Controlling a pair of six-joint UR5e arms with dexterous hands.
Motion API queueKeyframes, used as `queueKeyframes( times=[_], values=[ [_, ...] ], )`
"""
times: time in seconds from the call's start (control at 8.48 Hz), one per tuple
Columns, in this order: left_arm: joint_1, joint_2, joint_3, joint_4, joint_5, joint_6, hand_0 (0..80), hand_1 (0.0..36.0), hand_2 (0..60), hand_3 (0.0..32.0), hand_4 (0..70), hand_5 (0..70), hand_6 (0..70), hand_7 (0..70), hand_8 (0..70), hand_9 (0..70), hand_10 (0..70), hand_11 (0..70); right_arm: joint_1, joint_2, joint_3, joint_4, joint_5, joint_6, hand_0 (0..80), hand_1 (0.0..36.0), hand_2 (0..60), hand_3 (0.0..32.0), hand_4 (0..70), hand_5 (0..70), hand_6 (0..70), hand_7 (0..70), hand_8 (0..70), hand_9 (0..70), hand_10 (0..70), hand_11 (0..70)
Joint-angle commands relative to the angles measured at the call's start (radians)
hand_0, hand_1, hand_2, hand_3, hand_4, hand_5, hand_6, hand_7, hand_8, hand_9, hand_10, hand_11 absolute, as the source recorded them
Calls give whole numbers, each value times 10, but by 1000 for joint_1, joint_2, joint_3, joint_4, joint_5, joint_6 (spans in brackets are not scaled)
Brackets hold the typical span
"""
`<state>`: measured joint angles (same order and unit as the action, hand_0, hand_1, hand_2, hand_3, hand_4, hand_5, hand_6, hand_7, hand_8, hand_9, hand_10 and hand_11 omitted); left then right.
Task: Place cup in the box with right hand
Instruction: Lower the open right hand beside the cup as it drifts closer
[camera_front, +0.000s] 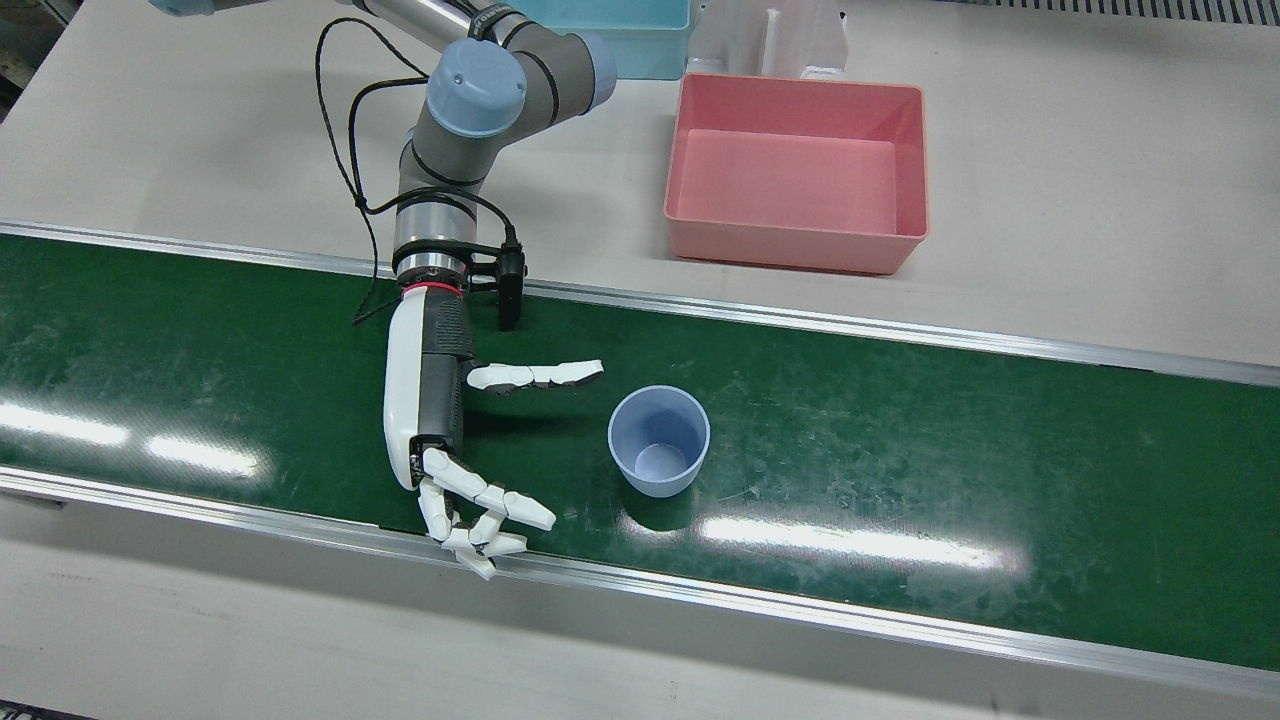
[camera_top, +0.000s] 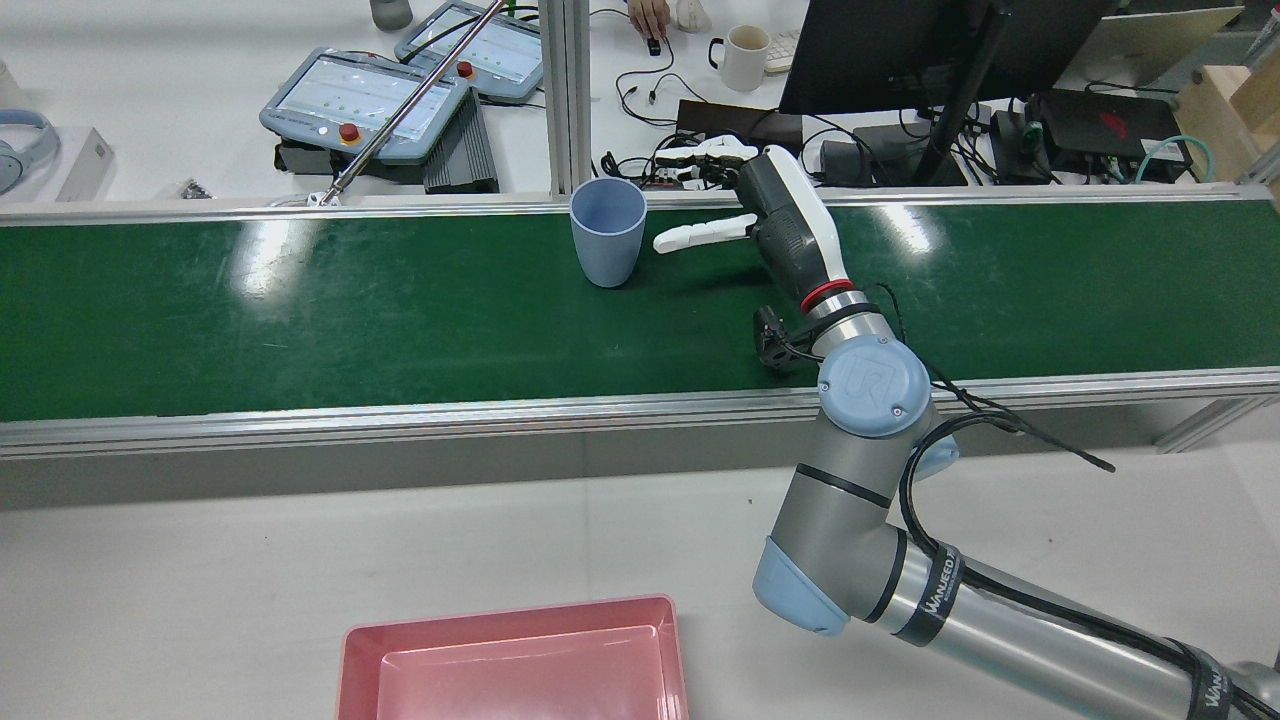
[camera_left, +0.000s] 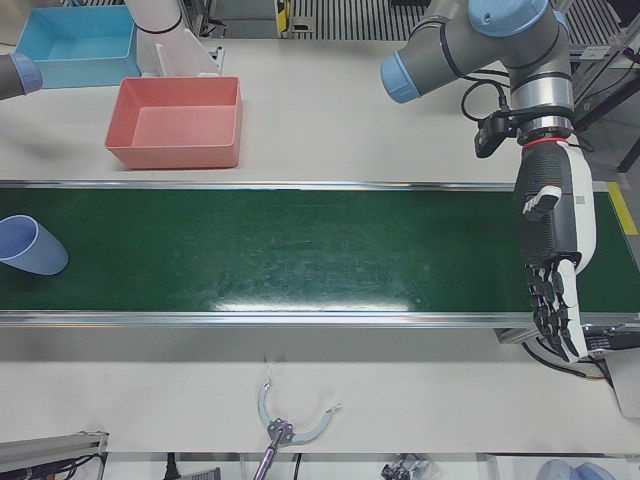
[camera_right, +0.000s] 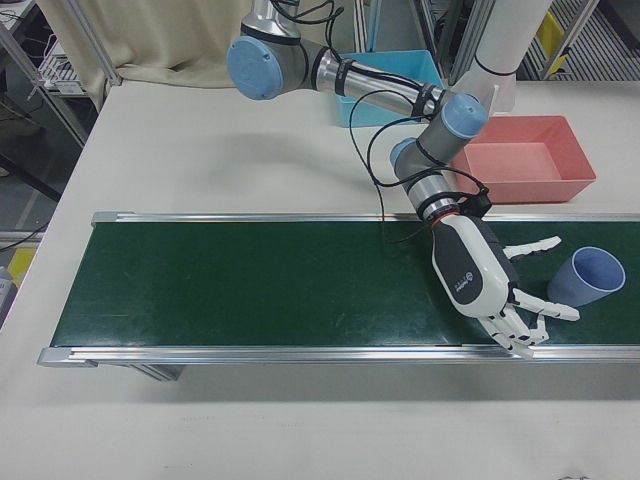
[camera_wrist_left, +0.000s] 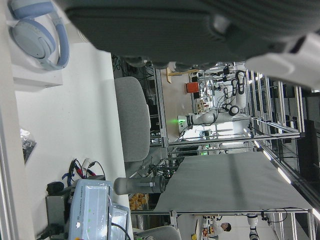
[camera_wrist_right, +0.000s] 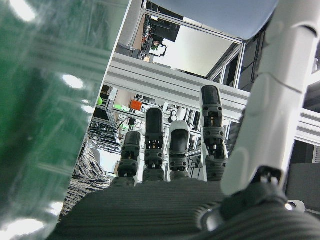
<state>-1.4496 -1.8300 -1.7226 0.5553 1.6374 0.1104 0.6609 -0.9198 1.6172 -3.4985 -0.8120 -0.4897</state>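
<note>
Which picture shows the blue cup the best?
The front view: the blue cup stands whole and upright on the green belt, its inside showing, with the open right robot hand beside it. The rear view shows its side; the left-front view cuts it at its edge, and the right-front view shows it whole.

From the front view we look steeply down on the green belt (camera_front: 900, 440); from the rear view we face it from behind. The side-front views cover opposite halves. All four share the blue cup (camera_front: 659, 441). Both hand views sit close, tipped sideways.
</note>
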Motion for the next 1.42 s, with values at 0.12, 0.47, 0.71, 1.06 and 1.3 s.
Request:
queueKeyframes(
  times=[0.12, 0.47, 0.71, 1.06, 1.3],
  values=[
    [0, 0, 0, 0, 1, 0, 0, 0, 0, 0, 0, 0, 0, 0, 0, 0, 0, 0, -20, 9, 0, 1, 1, -13, 566, 123, 0, 0, 319, 79, 155, 700, 249, 364, 138, 207],
    [0, 0, 0, 0, 1, 0, 0, 0, 0, 0, 0, 0, 0, 0, 0, 0, 0, 0, -20, 4, -11, 4, 2, -12, 569, 123, 0, 0, 292, 81, 152, 694, 248, 359, 138, 208],
    [0, 0, 0, 0, -1, 0, 0, 0, 0, 0, 0, 0, 0, 0, 0, 0, 0, 0, -20, 4, -46, 77, 2, -13, 569, 122, 0, 0, 304, 81, 154, 700, 251, 364, 144, 215],
    [0, 0, 0, 0, -1, -2, 0, 0, 0, 0, 0, 0, 0, 0, 0, 0, 0, 0, -18, 4, -33, 75, -1, -12, 569, 126, 0, 0, 312, 81, 155, 700, 250, 364, 143, 215],
    [0, 0, 0, 0, 1, 0, 0, 0, 0, 0, 0, 0, 0, 0, 0, 0, 0, 0, -17, 4, -30, 72, -1, -12, 586, 143, 0, 0, 302, 84, 152, 700, 248, 360, 129, 196]
  ],
)
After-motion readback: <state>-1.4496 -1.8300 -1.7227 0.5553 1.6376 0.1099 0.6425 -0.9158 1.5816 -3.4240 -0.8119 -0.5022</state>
